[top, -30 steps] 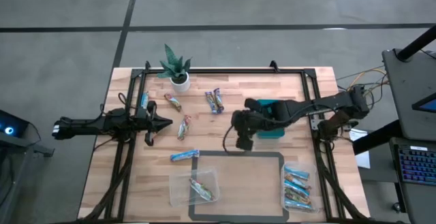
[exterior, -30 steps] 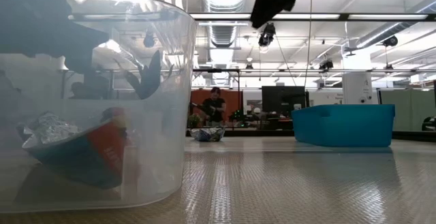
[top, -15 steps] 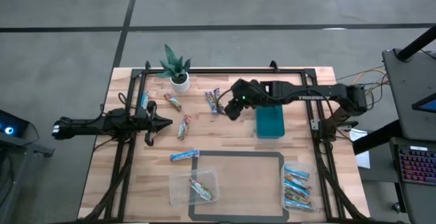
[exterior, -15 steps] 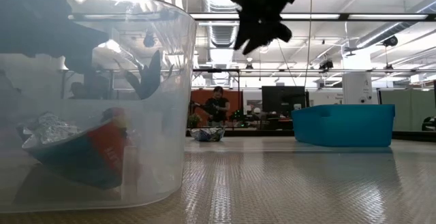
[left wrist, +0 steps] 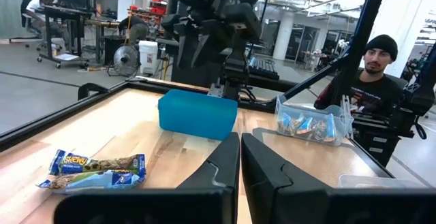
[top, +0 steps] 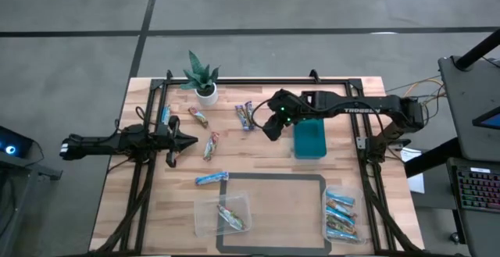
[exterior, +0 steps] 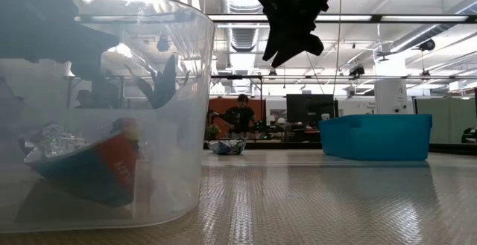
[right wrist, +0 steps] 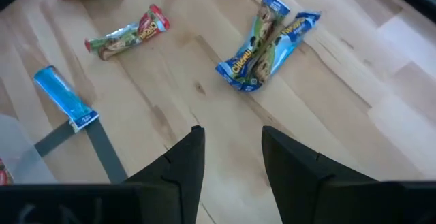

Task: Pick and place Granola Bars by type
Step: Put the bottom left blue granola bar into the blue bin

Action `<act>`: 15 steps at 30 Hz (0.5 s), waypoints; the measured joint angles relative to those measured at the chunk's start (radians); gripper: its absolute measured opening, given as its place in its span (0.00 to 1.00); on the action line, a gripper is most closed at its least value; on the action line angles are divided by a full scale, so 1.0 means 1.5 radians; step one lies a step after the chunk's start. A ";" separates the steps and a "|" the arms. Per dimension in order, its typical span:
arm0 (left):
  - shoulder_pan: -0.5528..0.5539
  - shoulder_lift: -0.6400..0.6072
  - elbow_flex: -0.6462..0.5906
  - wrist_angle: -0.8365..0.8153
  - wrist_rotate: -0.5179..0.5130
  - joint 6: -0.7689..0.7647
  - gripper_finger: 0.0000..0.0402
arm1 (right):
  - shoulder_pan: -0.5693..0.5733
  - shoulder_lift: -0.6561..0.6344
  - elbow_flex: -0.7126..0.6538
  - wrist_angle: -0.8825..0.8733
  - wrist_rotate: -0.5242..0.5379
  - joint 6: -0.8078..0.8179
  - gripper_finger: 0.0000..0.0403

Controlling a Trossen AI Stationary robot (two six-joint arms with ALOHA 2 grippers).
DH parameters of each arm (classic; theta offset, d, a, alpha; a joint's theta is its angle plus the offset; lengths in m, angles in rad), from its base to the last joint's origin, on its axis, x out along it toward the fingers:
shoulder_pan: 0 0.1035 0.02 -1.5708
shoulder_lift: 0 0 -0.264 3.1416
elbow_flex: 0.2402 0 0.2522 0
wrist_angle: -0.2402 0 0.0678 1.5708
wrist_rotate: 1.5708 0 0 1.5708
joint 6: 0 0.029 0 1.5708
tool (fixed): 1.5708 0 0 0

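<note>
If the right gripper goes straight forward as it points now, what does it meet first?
Probably bare wooden table: the right gripper, open and empty, aims just short of the pair of blue Chewy bars. Depth is uncertain.

Two dark parted fingers (right wrist: 182,173) of the right gripper (right wrist: 231,157) hovered empty above blue-wrapped granola bars (right wrist: 266,41) on the pale wooden tabletop (right wrist: 354,94).

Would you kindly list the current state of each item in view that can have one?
left gripper: shut, empty, parked at the table's left side.
right gripper: open, empty, above the table near the pair of blue bars.
teal bin: upright.
left clear tub: holds a multicoloured bar.
right clear tub: holds several blue bars.
</note>
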 joint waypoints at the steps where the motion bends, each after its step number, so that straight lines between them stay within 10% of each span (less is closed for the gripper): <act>1: 0.000 0.000 0.000 0.000 0.000 0.000 0.00 | 0.000 0.000 0.004 -0.001 0.000 -0.008 0.34; 15: 0.000 0.000 0.000 0.000 0.000 0.000 0.00 | 0.004 0.000 0.082 -0.027 -0.020 -0.085 0.34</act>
